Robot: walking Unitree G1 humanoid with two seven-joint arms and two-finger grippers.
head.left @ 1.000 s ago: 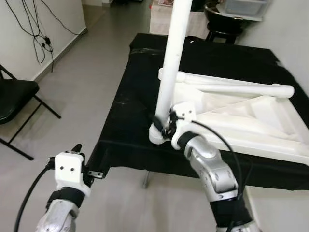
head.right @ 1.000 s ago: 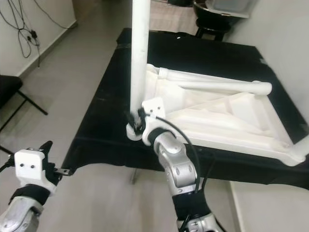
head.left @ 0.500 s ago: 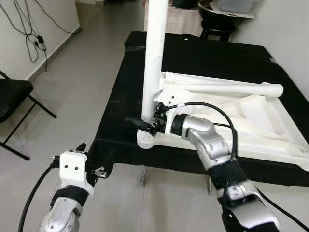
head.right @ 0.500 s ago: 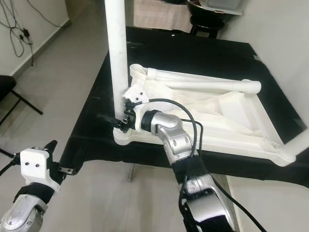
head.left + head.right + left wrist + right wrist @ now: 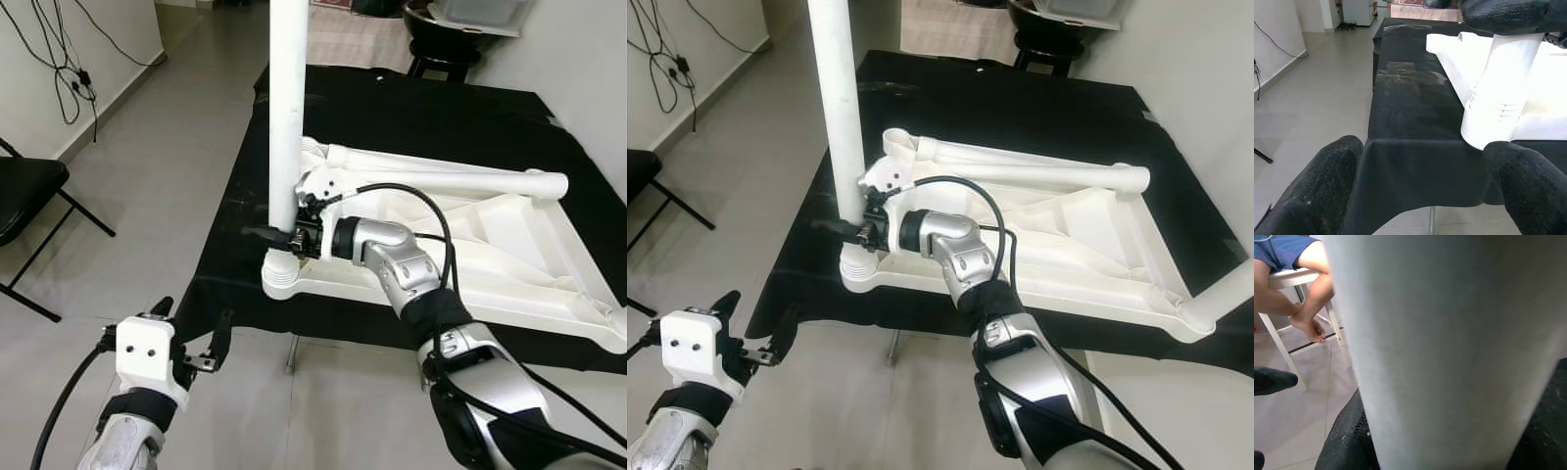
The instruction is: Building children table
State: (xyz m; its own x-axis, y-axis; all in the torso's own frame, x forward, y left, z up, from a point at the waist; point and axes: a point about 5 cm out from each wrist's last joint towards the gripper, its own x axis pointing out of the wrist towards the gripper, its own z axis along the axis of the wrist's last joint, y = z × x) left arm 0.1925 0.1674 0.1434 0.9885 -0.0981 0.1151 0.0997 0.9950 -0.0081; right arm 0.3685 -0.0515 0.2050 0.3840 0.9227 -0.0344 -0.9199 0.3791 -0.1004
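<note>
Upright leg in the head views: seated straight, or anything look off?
Nothing stands out. The white leg stands near vertical in the corner socket of the upside-down tabletop on the black cloth, right claw shut on its base. A second leg lies flat across the tabletop. Left claw hangs open.

- A thick white table leg (image 5: 1449, 347) stands close before the camera, blurred and upright.
- The right pincer (image 5: 1449, 450) grips it: one black finger (image 5: 1344, 440) presses on one side of the leg, the other finger (image 5: 1547, 431) on the opposite side.
- Behind it, a person's bare legs (image 5: 1300, 298) in blue shorts rest on a white chair (image 5: 1288, 279), one foot (image 5: 1308, 328) on the chair's crossbar.
- The floor (image 5: 1293, 431) is pale tile.
</note>
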